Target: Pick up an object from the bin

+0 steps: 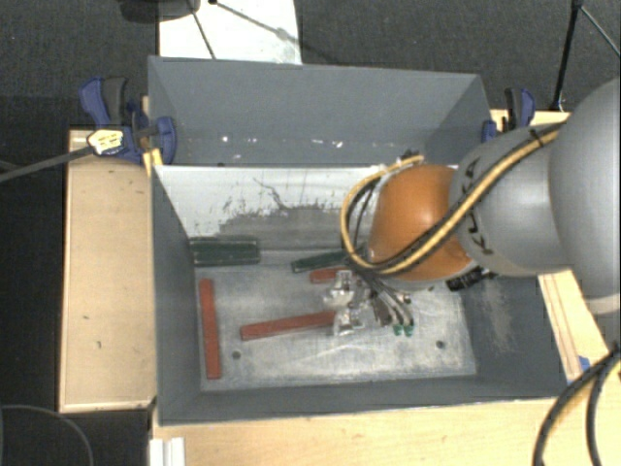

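Observation:
My gripper (361, 307) hangs low over the middle of the bin floor, under the arm's orange cover. A long red-brown stick (286, 327) lies flat on the floor, and its right end reaches the gripper's lower left side. A short red-brown piece (324, 276) and a slim dark green bar (315, 260) lie just up and left of the gripper, partly hidden by the cover. A tiny green bit (407, 330) shows at the gripper's right.
A dark green block (225, 251) rests against the back left of the floor. A second red-brown stick (209, 328) lies along the left wall. The arm and its cover hide the right middle of the bin.

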Motion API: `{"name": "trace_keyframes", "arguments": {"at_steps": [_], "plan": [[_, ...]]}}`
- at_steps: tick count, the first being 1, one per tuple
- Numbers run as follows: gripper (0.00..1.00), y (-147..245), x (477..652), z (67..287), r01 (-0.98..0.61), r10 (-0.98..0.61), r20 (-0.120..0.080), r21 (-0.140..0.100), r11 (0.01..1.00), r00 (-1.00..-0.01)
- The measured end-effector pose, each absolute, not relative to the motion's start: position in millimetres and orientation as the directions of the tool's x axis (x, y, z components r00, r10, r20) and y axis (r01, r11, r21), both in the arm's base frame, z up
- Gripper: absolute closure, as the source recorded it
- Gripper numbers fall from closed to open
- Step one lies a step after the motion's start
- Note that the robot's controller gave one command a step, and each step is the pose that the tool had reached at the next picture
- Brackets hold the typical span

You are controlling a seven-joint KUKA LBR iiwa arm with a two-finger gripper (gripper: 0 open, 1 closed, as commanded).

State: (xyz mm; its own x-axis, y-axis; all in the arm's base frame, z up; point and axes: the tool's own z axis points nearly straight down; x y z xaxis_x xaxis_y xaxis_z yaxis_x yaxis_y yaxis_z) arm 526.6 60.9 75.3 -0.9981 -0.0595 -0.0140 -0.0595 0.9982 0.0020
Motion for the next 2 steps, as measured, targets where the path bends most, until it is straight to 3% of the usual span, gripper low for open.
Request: {"name": "trace_keyframes", "arguments": {"at_steps": [1, 2], "plan": [[1.0, 60.9, 526.6, 75.3, -0.058, -0.058, -0.014, 0.002, 0.998, -0.998], [1.0, 86.0, 522.4, 219.5, -0.051, -0.051, -0.004, 0.001, 0.999, -0.999]]}}
